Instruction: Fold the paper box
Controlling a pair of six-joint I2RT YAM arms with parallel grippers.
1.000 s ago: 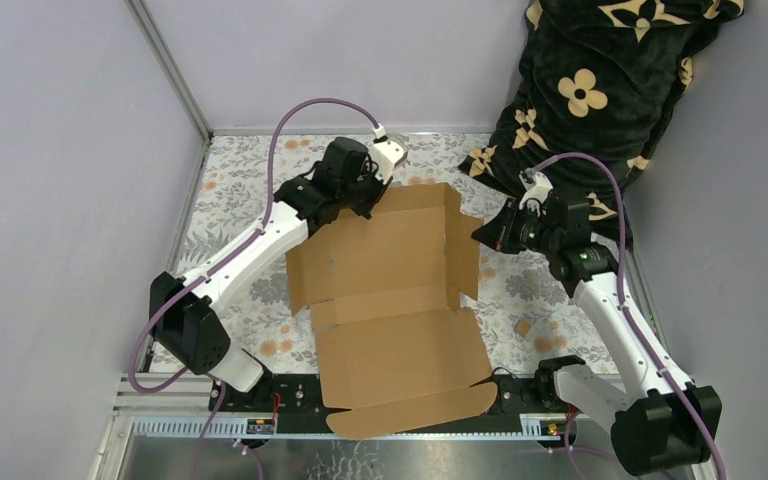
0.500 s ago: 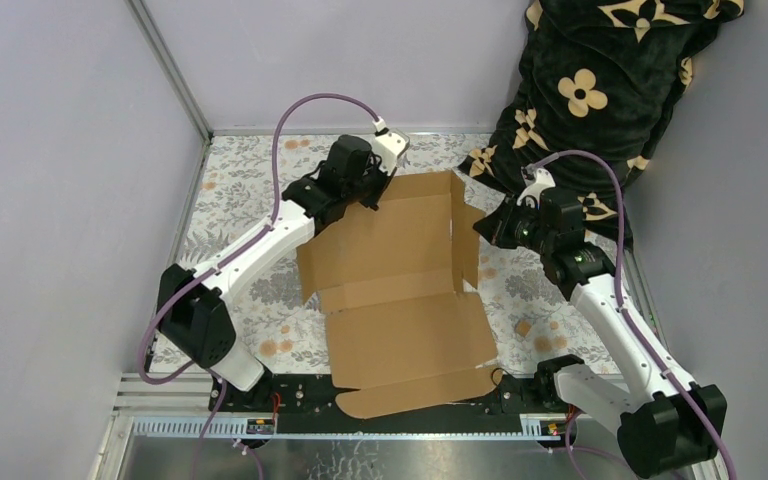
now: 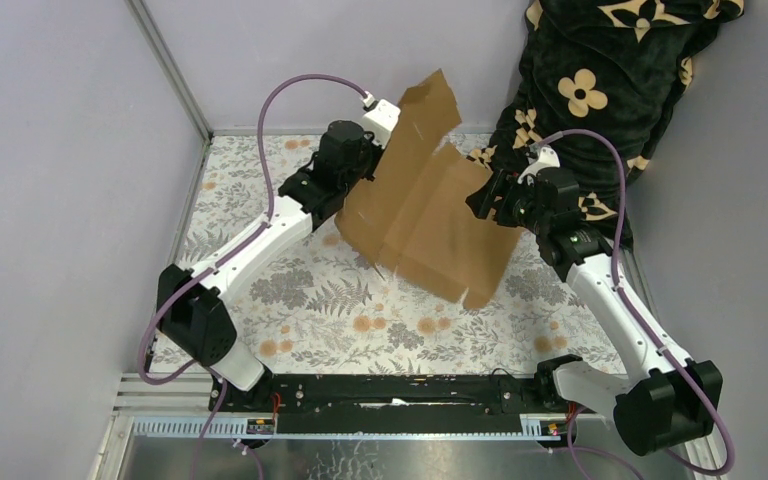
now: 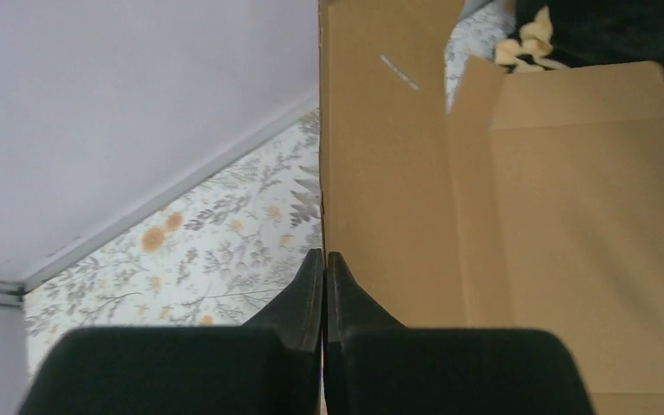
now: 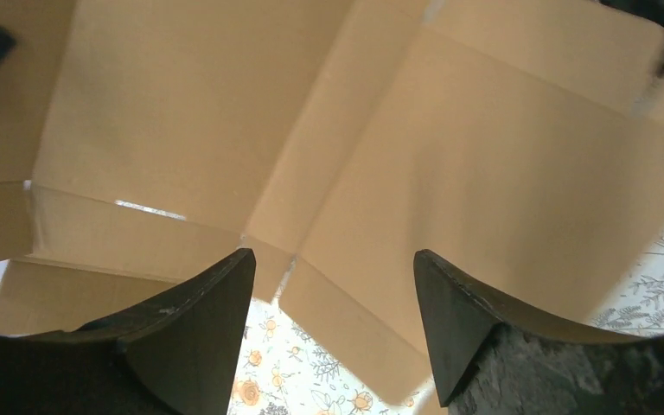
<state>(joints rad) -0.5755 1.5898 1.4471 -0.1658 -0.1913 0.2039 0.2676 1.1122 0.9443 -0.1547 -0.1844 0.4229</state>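
The paper box (image 3: 425, 215) is an unfolded brown cardboard sheet with flaps. It hangs tilted in the air over the back of the table, its top corner up against the back wall. My left gripper (image 4: 323, 259) is shut on the sheet's left edge, with one finger on each face; in the top view it (image 3: 368, 170) sits at the sheet's upper left. My right gripper (image 5: 333, 255) is open, and the cardboard (image 5: 398, 130) lies just beyond its fingertips with nothing between them. In the top view it (image 3: 482, 195) is at the sheet's right edge.
A black blanket with beige flowers (image 3: 600, 80) is heaped at the back right, close behind the right arm. The floral table cover (image 3: 360, 300) is bounded by grey walls at the left and back. A black rail (image 3: 400, 390) runs along the near edge.
The sheet was held in the air by both grippers, reaching toward the near edge; it has been lifted and swung up toward the back. My right gripper has opened and let go of it. The left keeps its grip.
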